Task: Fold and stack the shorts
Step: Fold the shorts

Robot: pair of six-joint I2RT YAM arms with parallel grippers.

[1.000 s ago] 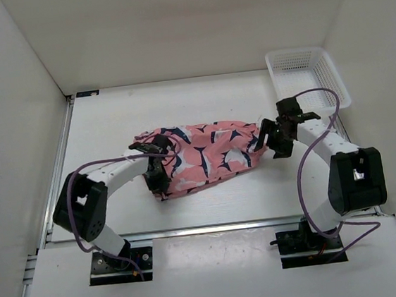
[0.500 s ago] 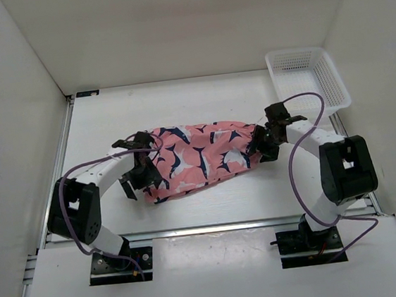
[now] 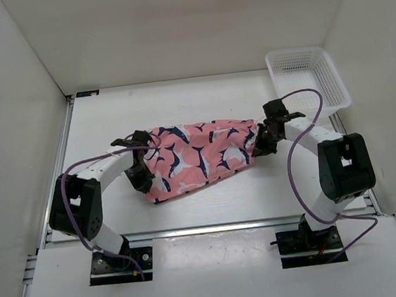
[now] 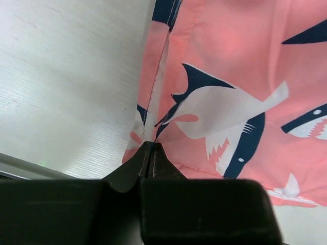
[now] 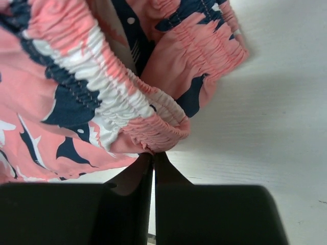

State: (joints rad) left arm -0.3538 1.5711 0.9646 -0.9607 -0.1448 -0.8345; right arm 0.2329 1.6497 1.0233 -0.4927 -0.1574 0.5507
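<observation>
The coral-pink shark-print shorts (image 3: 199, 155) lie spread across the middle of the table, waistband to the right. My left gripper (image 3: 143, 175) sits at their left end. In the left wrist view the left gripper (image 4: 150, 146) is shut on a corner of the shorts' hem (image 4: 153, 109), with the fabric (image 4: 240, 66) stretching away flat on the table. My right gripper (image 3: 260, 144) is at the right end. In the right wrist view the right gripper (image 5: 153, 154) is shut on the gathered elastic waistband (image 5: 153, 135).
A white mesh basket (image 3: 338, 84) stands at the back right corner, just behind the right arm. White walls enclose the table on the left, back and right. A purple cable (image 3: 293, 160) loops off each arm.
Both grippers have closed in on the shorts' ends and shut on the fabric. The left one opened at the left edge first; the right arm moved left to the waistband.
</observation>
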